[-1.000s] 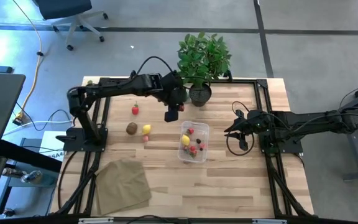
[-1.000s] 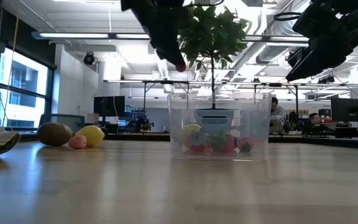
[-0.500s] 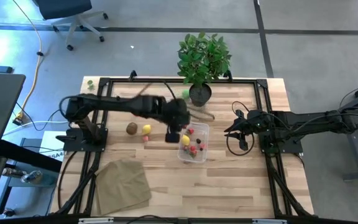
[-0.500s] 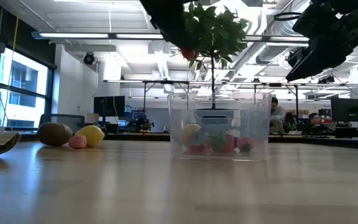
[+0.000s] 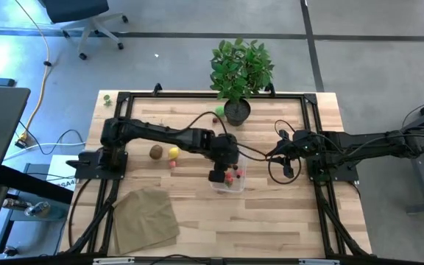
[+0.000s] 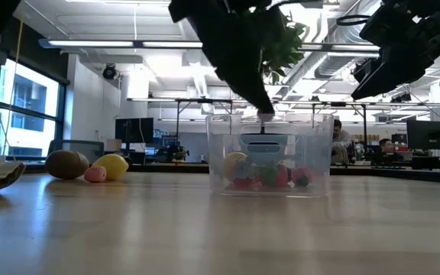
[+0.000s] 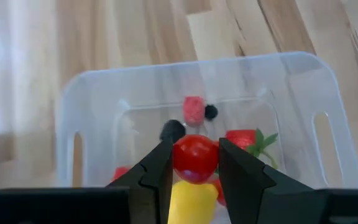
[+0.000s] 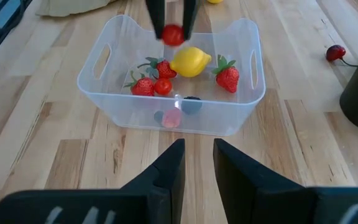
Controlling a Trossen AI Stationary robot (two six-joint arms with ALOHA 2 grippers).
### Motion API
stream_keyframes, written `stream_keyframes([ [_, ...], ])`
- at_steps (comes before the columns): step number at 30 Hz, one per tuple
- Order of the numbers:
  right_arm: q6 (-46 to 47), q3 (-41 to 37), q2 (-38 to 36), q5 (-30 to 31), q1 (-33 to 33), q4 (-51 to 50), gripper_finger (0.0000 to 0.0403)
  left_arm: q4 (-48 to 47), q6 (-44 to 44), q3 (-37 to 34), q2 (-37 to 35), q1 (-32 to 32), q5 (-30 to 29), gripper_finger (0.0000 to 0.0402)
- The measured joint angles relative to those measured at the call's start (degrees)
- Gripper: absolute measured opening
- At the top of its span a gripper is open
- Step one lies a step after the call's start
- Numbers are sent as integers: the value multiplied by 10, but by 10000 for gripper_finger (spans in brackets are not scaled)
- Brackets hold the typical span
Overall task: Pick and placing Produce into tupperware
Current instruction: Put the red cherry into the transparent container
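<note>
Fingers [image 7: 157, 171] of left gripper [image 7: 194, 163] clamped on a small red tomato [image 7: 195, 158], hovering directly above the clear tupperware [image 8: 104, 93] mid-table. Inside already: yellow lemon [image 8: 190, 62], strawberries [image 8: 227, 77], a pink piece [image 7: 193, 109]. Left of the tub on the wood, brown kiwi [image 5: 155, 152] and another lemon [image 5: 173, 153] waiting. Right gripper [image 8: 197, 163] parked to the tub's right, fingers slightly apart, holding nothing.
</note>
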Motion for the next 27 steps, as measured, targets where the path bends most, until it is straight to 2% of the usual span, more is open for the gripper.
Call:
stream_keyframes([
  [6,0,0,0,0,0,-1,73,0,9,0,30,1,15,99],
  [17,0,0,0,0,0,-1,73,3,25,0,32,1,18,102],
  [27,0,0,0,0,0,-1,73,3,11,0,32,0,18,160],
])
